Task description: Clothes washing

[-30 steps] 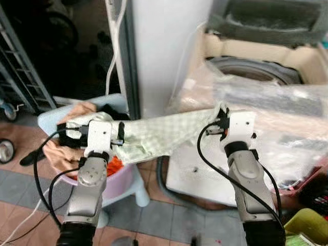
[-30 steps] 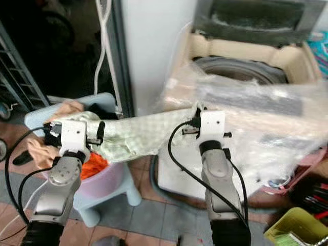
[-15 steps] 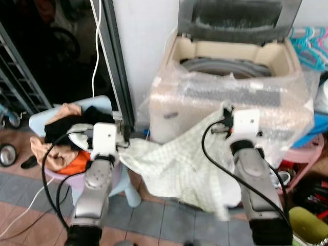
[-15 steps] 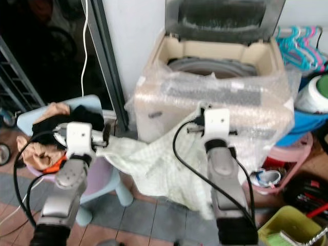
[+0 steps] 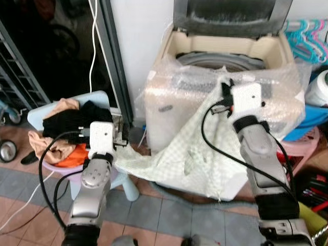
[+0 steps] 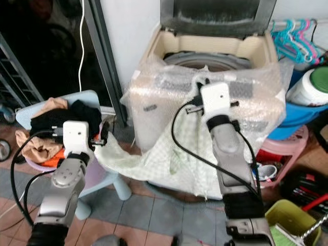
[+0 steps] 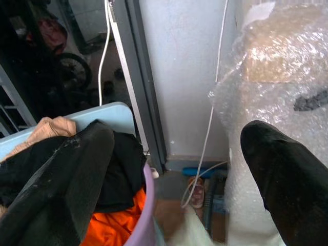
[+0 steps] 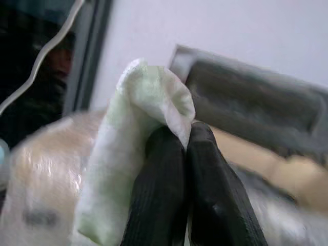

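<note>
A pale green checked cloth (image 5: 195,154) hangs down the front of the bubble-wrapped top-loading washing machine (image 5: 169,97), whose lid (image 5: 230,18) stands up. My right gripper (image 5: 224,89) is shut on the cloth's upper corner (image 8: 148,87) at the machine's front rim, just before the drum opening (image 5: 225,60). The cloth's other end trails to my left gripper (image 5: 123,141), low beside the machine. Its fingers (image 7: 287,184) stand wide apart, and a little pale cloth shows between them. A purple basket (image 5: 61,169) of clothes sits just left of it.
The basket rests on a pale blue stool (image 5: 128,189). A dark metal door frame (image 5: 115,66) with a white cord stands between stool and machine. Hangers (image 5: 307,36), a blue tub (image 6: 292,120), a pink basin (image 5: 302,148) and a yellow-green crate (image 6: 287,220) crowd the right. A metal rack (image 5: 20,77) stands far left.
The view has swung toward the washer. My right gripper has lifted the cloth's corner up to the machine's rim. The cloth, stretched taut a second ago, now hangs slack.
</note>
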Tool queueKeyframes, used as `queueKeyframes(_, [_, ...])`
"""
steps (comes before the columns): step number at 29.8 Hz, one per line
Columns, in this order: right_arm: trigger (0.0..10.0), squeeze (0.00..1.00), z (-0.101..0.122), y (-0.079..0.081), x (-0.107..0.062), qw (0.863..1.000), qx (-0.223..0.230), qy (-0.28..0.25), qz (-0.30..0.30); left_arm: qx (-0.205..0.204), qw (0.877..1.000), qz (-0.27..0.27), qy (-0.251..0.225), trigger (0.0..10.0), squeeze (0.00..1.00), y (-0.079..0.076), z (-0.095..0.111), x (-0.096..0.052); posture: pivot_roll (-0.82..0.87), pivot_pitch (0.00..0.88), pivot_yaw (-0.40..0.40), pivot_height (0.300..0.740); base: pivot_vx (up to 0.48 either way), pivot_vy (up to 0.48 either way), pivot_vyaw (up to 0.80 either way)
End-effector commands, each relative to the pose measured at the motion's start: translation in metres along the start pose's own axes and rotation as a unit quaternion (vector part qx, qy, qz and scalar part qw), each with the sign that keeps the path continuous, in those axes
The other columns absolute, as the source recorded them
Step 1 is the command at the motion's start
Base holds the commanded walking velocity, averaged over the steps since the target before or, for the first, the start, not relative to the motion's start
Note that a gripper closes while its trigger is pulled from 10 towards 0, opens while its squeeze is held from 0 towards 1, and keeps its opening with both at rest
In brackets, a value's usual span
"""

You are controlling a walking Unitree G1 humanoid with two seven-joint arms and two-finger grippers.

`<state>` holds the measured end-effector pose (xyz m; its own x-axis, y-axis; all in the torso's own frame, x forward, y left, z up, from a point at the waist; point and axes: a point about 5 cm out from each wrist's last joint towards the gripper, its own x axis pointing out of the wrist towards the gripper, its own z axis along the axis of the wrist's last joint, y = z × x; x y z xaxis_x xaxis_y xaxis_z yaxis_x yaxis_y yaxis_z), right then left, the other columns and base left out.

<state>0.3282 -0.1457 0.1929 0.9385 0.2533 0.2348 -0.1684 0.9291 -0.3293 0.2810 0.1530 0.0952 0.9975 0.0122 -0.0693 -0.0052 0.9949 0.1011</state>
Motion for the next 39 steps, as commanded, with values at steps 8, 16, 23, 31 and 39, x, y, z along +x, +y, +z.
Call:
queueKeyframes(8, [10.0,0.00,0.050,-0.018,0.035,0.995,-0.028,-0.096,0.023,-0.003,1.000,0.003,-0.004,10.0,0.00,0.001,0.003,0.002,-0.06,0.000,0.036,0.740,0.333,0.000,0.00])
queueKeyframes(16, [10.0,0.00,0.076,-0.033,0.059,0.989,-0.043,-0.131,0.047,0.001,1.000,0.011,-0.002,10.0,0.00,0.002,0.002,0.001,-0.05,0.000,0.027,0.740,0.359,0.000,0.00])
queueKeyframes(23, [10.0,0.00,0.101,-0.027,0.081,0.972,-0.108,-0.156,0.140,-0.007,1.000,0.012,0.003,10.0,0.00,0.000,0.001,0.002,-0.06,0.000,0.017,0.740,0.243,0.000,0.00])
queueKeyframes(31, [10.0,0.00,0.139,-0.104,0.109,0.993,0.000,-0.109,-0.049,-0.007,1.000,0.016,0.009,10.0,0.00,-0.002,-0.001,0.002,-0.05,0.000,0.007,0.740,0.000,0.000,0.00])
queueKeyframes(39, [10.0,0.00,0.114,-0.143,0.092,0.985,-0.036,-0.075,-0.153,-0.007,1.000,0.026,0.015,10.0,0.00,0.000,-0.003,-0.001,-0.05,0.000,0.003,0.740,0.000,0.000,0.00])
